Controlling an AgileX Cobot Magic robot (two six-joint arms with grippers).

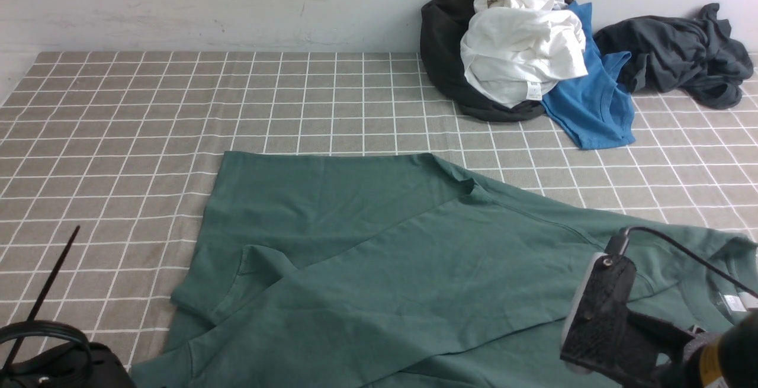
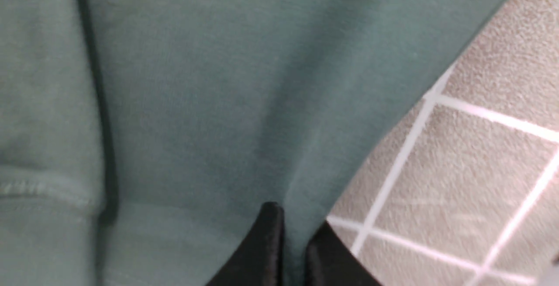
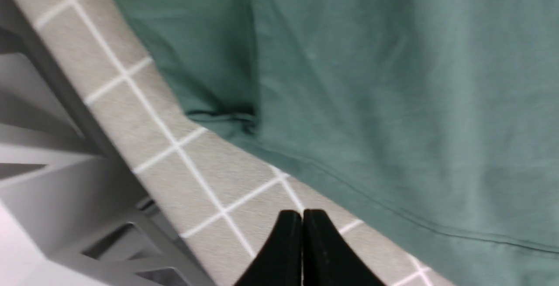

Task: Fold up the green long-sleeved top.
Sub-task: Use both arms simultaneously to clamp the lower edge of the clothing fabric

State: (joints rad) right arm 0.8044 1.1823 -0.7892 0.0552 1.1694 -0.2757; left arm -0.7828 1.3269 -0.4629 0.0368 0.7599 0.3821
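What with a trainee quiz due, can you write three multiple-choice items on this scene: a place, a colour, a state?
1. Where is the clothes pile? A) far right, by the wall B) near left C) near middle
2. What colour is the T-shirt in it? A) red B) blue C) yellow
3. How is the right claw? A) wide open B) gripping cloth C) shut, empty
Key: A, it rests against the wall; B, bright blue cloth shows; C, its tips meet over the tablecloth beside the green long-sleeved top.
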